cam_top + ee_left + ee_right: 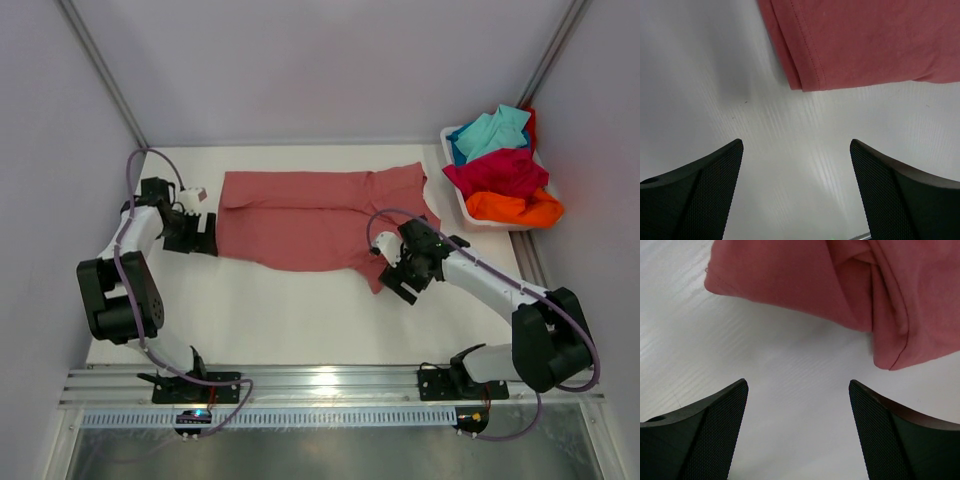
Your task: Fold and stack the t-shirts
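Salmon-pink t-shirt (310, 225) flat; left gripper (796, 147), right gripper (798, 386) spread, empty.

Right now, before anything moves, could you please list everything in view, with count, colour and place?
pink t-shirt: one, dusty salmon-pink, lying partly folded across the middle of the table
turquoise t-shirt: one, turquoise, crumpled in the tub, far end
crimson t-shirt: one, crimson, crumpled in the tub, middle
orange t-shirt: one, bright orange, crumpled in the tub, near end
tub: one, white, far right corner of the table
table: one, white, under everything
rail: one, metal, along the near edge
left arm: one, black and white, left side
right arm: one, black and white, right side
left fingers: two, black, open over bare table beside the shirt's left end
right fingers: two, black, open over bare table by the shirt's near right corner
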Action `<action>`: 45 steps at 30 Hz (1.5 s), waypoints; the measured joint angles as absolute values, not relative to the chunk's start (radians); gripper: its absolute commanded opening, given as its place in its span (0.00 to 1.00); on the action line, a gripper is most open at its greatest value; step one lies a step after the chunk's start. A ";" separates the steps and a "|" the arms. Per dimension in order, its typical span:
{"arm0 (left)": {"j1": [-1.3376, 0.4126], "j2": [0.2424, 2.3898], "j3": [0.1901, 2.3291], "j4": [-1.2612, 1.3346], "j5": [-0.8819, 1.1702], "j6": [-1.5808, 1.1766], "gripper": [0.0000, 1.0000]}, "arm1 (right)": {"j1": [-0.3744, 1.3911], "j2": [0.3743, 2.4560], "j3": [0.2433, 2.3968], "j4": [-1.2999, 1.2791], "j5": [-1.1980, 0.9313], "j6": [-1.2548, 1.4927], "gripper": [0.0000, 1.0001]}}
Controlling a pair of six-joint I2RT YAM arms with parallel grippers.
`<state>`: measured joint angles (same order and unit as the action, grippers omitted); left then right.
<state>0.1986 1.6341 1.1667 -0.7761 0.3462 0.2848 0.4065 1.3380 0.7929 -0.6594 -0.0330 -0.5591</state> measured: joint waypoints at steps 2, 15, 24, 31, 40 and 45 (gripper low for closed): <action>0.199 1.657 1.167 -0.756 0.361 0.283 0.88 | 0.436 1.349 0.793 -0.649 -0.030 -0.559 0.86; 0.199 1.829 1.216 -0.628 0.451 0.243 0.84 | 0.444 1.457 0.795 -0.532 0.041 -0.566 0.85; 0.188 1.910 1.273 -0.588 0.484 0.234 0.53 | 0.444 1.494 0.868 -0.512 0.038 -0.550 0.84; 0.167 1.969 1.352 -0.655 0.555 0.261 0.00 | 0.444 1.501 0.877 -0.497 0.046 -0.540 0.84; 0.167 1.970 1.378 -0.763 0.606 0.322 0.00 | 0.462 1.496 0.884 -0.540 -0.019 -0.532 0.84; 0.167 1.942 1.377 -0.789 0.622 0.326 0.00 | 0.533 1.477 0.898 -0.604 -0.094 -0.550 0.84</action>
